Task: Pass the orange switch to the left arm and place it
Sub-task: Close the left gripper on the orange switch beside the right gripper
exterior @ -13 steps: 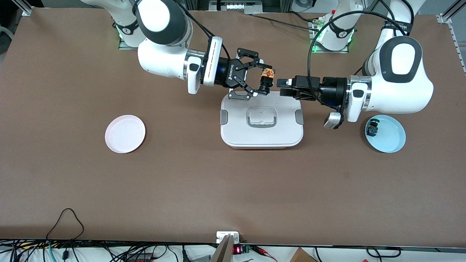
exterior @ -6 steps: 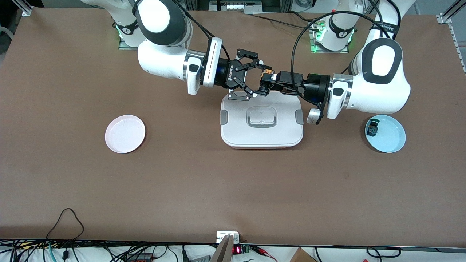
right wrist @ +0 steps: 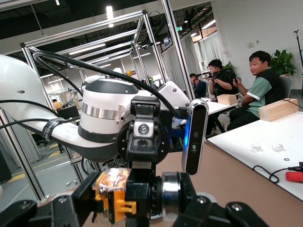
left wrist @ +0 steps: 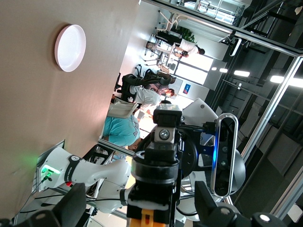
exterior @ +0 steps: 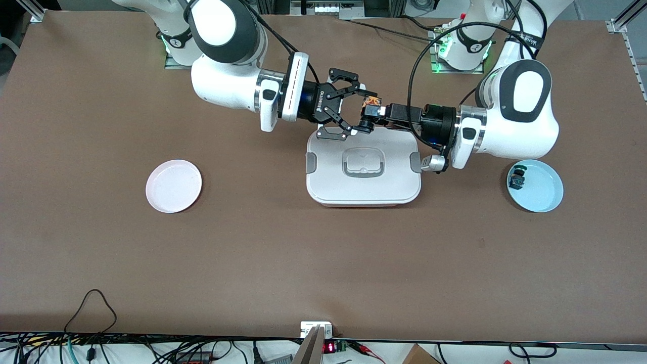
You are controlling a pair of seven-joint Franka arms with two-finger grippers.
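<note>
Handover above the box [exterior: 363, 174]. The right gripper [exterior: 360, 114], clamped on the orange switch [exterior: 370, 105], hovered over the box's edge toward the robots' bases. The left gripper [exterior: 376, 112], fingers [left wrist: 75, 204] spread wide, flanked the switch without pinching it. From the box, the pink plate [exterior: 173, 185] lay at 9 o'clock and the blue plate [exterior: 541, 189] at 3 o'clock.

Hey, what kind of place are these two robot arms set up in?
Probably a robotics lab or shared workshop: aluminium-profile frames, seated people at white desks, and a brown-covered test table with cables along its edge.
</note>
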